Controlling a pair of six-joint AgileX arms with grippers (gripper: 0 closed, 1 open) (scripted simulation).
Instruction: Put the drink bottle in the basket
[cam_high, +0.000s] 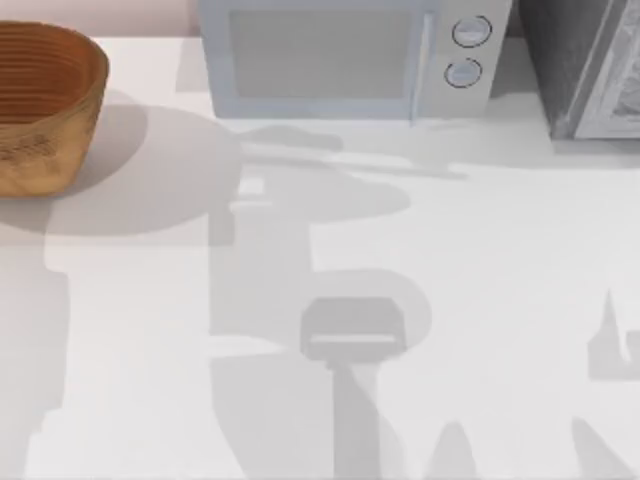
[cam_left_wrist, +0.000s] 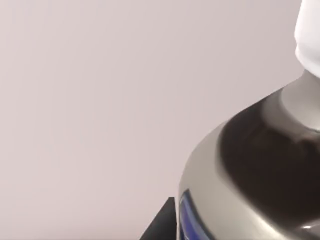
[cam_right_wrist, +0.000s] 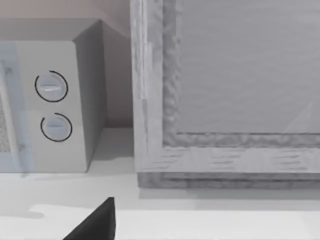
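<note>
well, from above, the white table (cam_high: 520, 260) carries the basket (cam_high: 40, 105) at its far left corner, a round tan-orange wicker bowl with ribbed inside walls, partly cut by the picture's left edge and throwing a wide soft shadow toward the middle. behind the table's centre stands a pale microwave (cam_high: 345, 55) with two round knobs (cam_high: 470, 50) on its right side, and at the far right corner sits a grey textured cabinet (cam_high: 585, 65). shadows of the arms lie across the middle and near edge of the table.

the left wrist view looks close onto the drink bottle (cam_left_wrist: 250, 180): its white cap (cam_left_wrist: 307, 35) at the picture's upper right, a pale neck below it, a rounded silver-grey shoulder with a dark reflection, and a strip of blue on the label (cam_left_wrist: 187, 220) near the bottom edge. the bottle lies tilted across the frame against a plain pinkish-white background. a dark wedge (cam_left_wrist: 162, 225), seemingly a part of the left gripper, pokes up beside it; whether the fingers clasp the bottle i cannot tell.

the right wrist view faces the microwave's knob side and the grey cabinet's framed front, with a dark fingertip (cam_right_wrist: 97, 222) at the bottom edge above the table. how far those fingers are apart i cannot tell.
</note>
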